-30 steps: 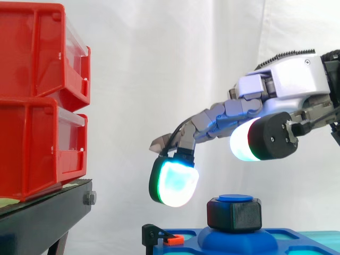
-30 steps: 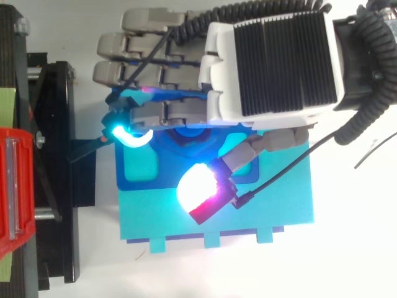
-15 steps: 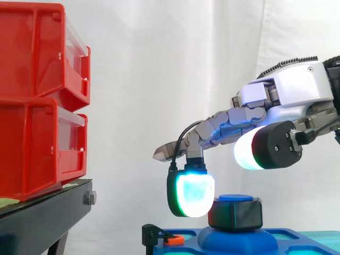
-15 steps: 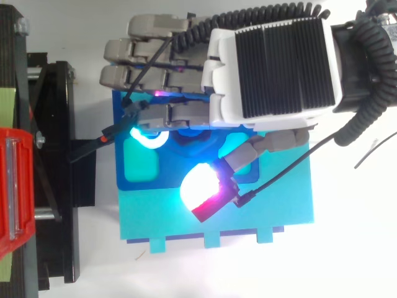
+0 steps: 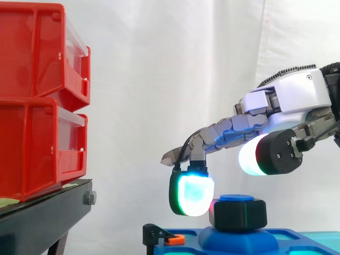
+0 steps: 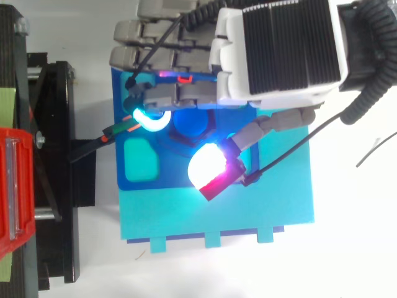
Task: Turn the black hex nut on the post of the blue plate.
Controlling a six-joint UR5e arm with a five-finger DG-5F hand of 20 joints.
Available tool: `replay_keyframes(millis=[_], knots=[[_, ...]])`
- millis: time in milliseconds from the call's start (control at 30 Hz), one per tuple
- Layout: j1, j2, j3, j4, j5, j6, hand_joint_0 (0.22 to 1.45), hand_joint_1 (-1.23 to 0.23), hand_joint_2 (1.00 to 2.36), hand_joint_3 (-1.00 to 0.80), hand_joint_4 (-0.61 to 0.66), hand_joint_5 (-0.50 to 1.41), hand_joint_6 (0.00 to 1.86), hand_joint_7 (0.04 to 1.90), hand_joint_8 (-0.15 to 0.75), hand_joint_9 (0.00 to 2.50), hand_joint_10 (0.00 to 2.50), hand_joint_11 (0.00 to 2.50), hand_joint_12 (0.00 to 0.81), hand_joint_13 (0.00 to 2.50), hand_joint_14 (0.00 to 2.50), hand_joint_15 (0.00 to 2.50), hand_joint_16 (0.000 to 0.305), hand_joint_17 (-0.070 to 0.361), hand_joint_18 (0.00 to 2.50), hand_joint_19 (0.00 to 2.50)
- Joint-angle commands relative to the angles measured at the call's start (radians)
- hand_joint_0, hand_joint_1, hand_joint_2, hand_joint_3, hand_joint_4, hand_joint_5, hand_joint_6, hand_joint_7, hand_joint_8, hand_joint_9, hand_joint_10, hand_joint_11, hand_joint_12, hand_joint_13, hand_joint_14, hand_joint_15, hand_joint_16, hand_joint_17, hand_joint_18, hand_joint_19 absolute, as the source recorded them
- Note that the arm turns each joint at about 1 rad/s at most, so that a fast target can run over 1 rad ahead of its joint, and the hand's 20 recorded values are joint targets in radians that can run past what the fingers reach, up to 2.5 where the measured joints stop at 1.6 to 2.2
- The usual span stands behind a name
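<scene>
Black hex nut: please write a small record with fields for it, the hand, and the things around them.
nut: black hex nut on the blue post of the blue plate
hand: the hand is open, over the nut
contact: cyan fingertip at the nut's left side, seemingly touching; thumb pad above it, apart
surroundings: red bins on black stand, at left

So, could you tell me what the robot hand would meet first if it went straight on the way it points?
Probably the black stand under the red bins; the gap before it looks free, though depth is uncertain.
</scene>
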Motion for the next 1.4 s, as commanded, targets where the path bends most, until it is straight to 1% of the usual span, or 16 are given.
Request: replay_keyframes(millis=[0, 100, 133, 200, 267, 400, 533, 667, 900, 1000, 1067, 1167, 1233, 1300, 1333, 1367], knots=[[-0.012, 0.000, 0.000, 0.000, -0.013, -0.010, 0.46, -0.18, 1.00, -0.50, 0.16, -0.18, 0.50, 1.12, 0.191, 0.07, 0.00, 0.00, 0.341, 0.04, 0.00, 0.02, 0.056, 0.125, 0.00, 0.04], [-0.029, -0.001, 0.000, -0.002, -0.033, -0.019, 0.46, -0.18, 1.00, -0.50, 0.16, -0.18, 0.50, 1.12, 0.192, 0.07, 0.00, 0.00, 0.341, 0.04, 0.00, 0.02, 0.056, 0.125, 0.00, 0.04], [-0.029, -0.001, 0.000, -0.002, -0.033, -0.019, 0.46, -0.18, 1.00, -0.50, 0.16, -0.18, 0.50, 1.12, 0.192, 0.07, 0.00, 0.00, 0.341, 0.05, 0.00, 0.03, 0.056, 0.126, 0.00, 0.04], [-0.045, -0.001, 0.000, -0.002, -0.053, -0.027, 0.46, -0.19, 1.00, -0.50, 0.16, -0.18, 0.50, 1.12, 0.192, 0.07, 0.00, 0.00, 0.341, 0.05, 0.00, 0.02, 0.056, 0.125, 0.00, 0.04], [-0.058, -0.001, 0.000, 0.001, -0.068, -0.032, 0.46, -0.19, 1.00, -0.50, 0.16, -0.18, 0.50, 1.12, 0.193, 0.08, 0.00, 0.00, 0.341, 0.06, 0.00, 0.02, 0.055, 0.125, 0.00, 0.04], [-0.068, 0.000, 0.000, 0.007, -0.082, -0.032, 0.46, -0.19, 1.00, -0.50, 0.16, -0.18, 0.50, 1.12, 0.194, 0.08, 0.00, 0.00, 0.343, 0.07, 0.00, 0.03, 0.056, 0.125, 0.00, 0.05], [-0.068, 0.000, 0.000, 0.018, -0.083, -0.030, 0.46, -0.19, 1.00, -0.50, 0.17, -0.18, 0.50, 1.10, 0.194, 0.08, 0.00, 0.00, 0.341, 0.07, 0.00, 0.03, 0.056, 0.125, 0.00, 0.05], [-0.062, 0.000, 0.000, 0.029, -0.082, -0.030, 0.46, -0.19, 1.00, -0.50, 0.16, -0.19, 0.50, 1.07, 0.195, 0.09, 0.00, 0.00, 0.340, 0.07, 0.00, 0.04, 0.056, 0.125, 0.00, 0.05], [-0.039, 0.000, 0.002, 0.076, -0.068, 0.000, 0.46, -0.19, 1.00, -0.50, 0.17, -0.19, 0.50, 1.01, 0.195, 0.09, 0.00, 0.00, 0.341, 0.08, 0.00, 0.04, 0.056, 0.125, 0.00, 0.05], [-0.018, -0.001, 0.002, 0.103, -0.056, 0.007, 0.46, -0.21, 1.00, -0.50, 0.17, -0.19, 0.50, 0.98, 0.201, 0.11, 0.00, 0.00, 0.344, 0.10, 0.00, 0.01, 0.056, 0.127, 0.00, 0.03], [-0.001, -0.001, 0.003, 0.107, -0.034, 0.011, 0.46, -0.21, 1.00, -0.50, 0.17, -0.19, 0.50, 0.97, 0.201, 0.11, 0.00, 0.00, 0.345, 0.10, 0.00, 0.01, 0.056, 0.127, 0.00, 0.03], [0.011, -0.001, 0.003, 0.106, -0.020, 0.014, 0.46, -0.21, 1.00, -0.50, 0.17, -0.20, 0.50, 0.94, 0.199, 0.11, 0.00, 0.00, 0.345, 0.10, 0.00, 0.02, 0.056, 0.127, 0.00, 0.03], [0.024, -0.001, 0.002, 0.106, -0.013, 0.014, 0.46, -0.19, 1.00, -0.50, 0.16, -0.21, 0.50, 0.93, 0.194, 0.08, 0.00, 0.00, 0.341, 0.07, 0.00, 0.03, 0.056, 0.126, 0.00, 0.05], [0.028, -0.001, 0.000, 0.107, -0.010, 0.014, 0.46, -0.19, 1.00, -0.50, 0.16, -0.21, 0.50, 0.93, 0.194, 0.08, 0.00, 0.00, 0.341, 0.07, 0.00, 0.03, 0.056, 0.126, 0.00, 0.06], [0.034, -0.001, 0.000, 0.103, 0.001, 0.014, 0.46, -0.19, 1.00, -0.50, 0.16, -0.21, 0.50, 0.93, 0.194, 0.08, 0.00, 0.00, 0.342, 0.07, 0.00, 0.03, 0.056, 0.126, 0.00, 0.06], [0.034, -0.001, 0.000, 0.103, 0.001, 0.014, 0.46, -0.19, 1.00, -0.50, 0.16, -0.21, 0.50, 0.93, 0.193, 0.08, 0.00, 0.00, 0.341, 0.07, 0.00, 0.03, 0.056, 0.126, 0.00, 0.06]])
